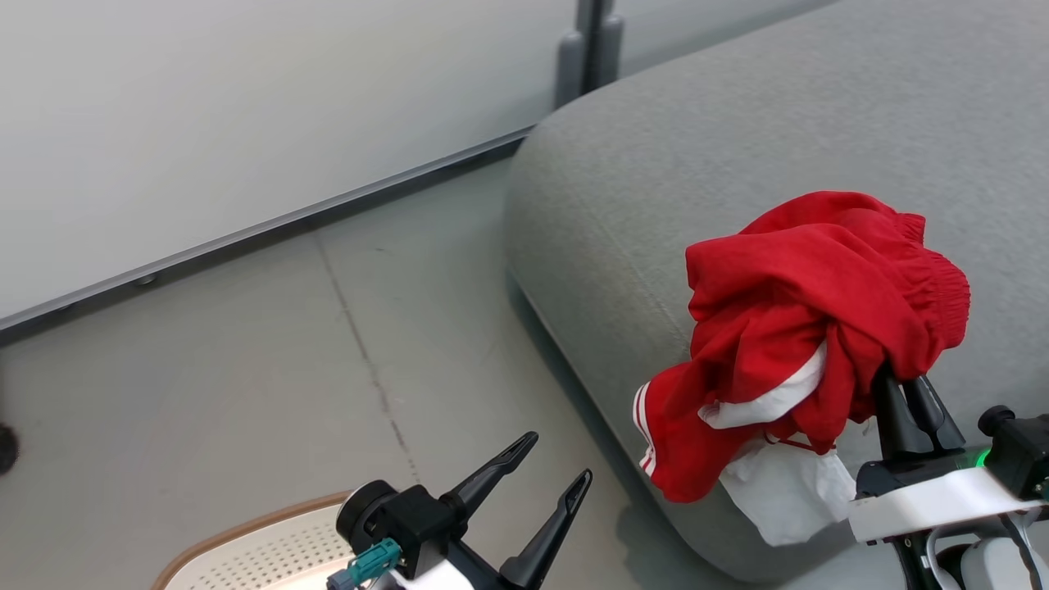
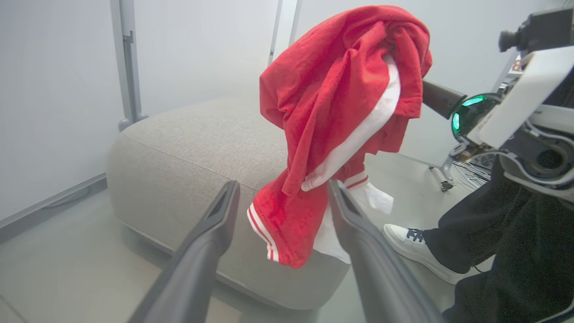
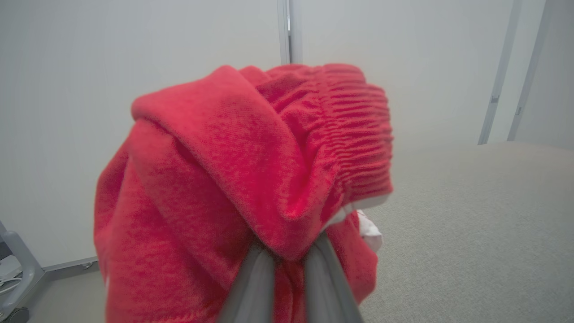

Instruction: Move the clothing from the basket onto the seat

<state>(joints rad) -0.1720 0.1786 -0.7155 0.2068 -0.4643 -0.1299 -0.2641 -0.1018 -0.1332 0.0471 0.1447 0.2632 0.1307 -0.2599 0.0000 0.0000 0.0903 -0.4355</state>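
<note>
The clothing [image 1: 803, 328] is a bright red bundle with white parts and a striped cuff. It hangs in the air over the front edge of the grey seat [image 1: 737, 147]. My right gripper [image 1: 905, 385] is shut on the clothing from below, its fingertips buried in the fabric. In the right wrist view the clothing [image 3: 251, 179] drapes over that gripper [image 3: 287, 264], gathered waistband uppermost, with the seat [image 3: 471, 224] beyond. My left gripper [image 1: 557, 459] stands open and holds nothing, low beside the seat, above a corner of the basket [image 1: 246, 549]. From the left wrist, the left gripper [image 2: 281, 190] points at the clothing [image 2: 332, 89].
A pale grey partition panel [image 1: 205, 123] runs along the back, with a grey post [image 1: 586, 49] behind the seat. Bare floor [image 1: 287, 369] lies between panel, basket and seat. A person's white shoe [image 2: 417, 251] and dark trouser leg [image 2: 515, 251] stand close by the seat's right end.
</note>
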